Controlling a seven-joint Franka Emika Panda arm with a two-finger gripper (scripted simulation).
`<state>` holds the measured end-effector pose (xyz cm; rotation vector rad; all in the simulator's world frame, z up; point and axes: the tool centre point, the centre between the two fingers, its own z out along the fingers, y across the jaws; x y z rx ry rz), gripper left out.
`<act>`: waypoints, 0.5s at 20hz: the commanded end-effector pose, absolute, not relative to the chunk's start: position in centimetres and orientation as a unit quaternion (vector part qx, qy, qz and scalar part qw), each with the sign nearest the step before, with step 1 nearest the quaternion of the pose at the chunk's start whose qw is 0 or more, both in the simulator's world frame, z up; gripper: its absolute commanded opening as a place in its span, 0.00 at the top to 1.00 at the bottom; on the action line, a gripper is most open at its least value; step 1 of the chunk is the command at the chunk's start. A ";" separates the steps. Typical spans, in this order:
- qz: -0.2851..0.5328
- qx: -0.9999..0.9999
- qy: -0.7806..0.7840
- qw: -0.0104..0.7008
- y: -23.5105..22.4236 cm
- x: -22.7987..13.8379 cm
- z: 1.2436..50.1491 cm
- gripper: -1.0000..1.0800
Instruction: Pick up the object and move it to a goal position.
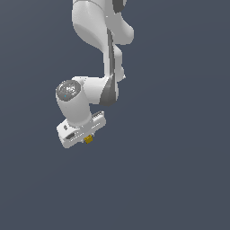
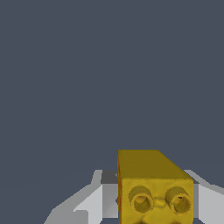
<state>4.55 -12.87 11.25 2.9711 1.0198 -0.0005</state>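
Yellow block (image 2: 155, 188) between gripper (image 1: 88, 137) fingers (image 2: 89, 203)

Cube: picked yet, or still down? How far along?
Done: pickup. The cube sits between the claw fingers in the wrist view; in the exterior view it shows just under the claw. In hand: the carry. Left: reaching the goal, which neither view marks, so the remaining distance can't be judged.

A simulator's bare render, no real room: flat slate-grey backdrop (image 1: 179, 179) all round, with only the smooth white robot arm (image 1: 85, 101) at centre.
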 end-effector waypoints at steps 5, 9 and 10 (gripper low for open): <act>0.000 0.946 0.325 0.000 -18.4 3.4 13.5 1.00; 0.000 0.946 0.325 0.000 -20.2 3.2 14.3 1.00; 0.000 0.946 0.325 0.000 -20.4 3.1 14.4 1.00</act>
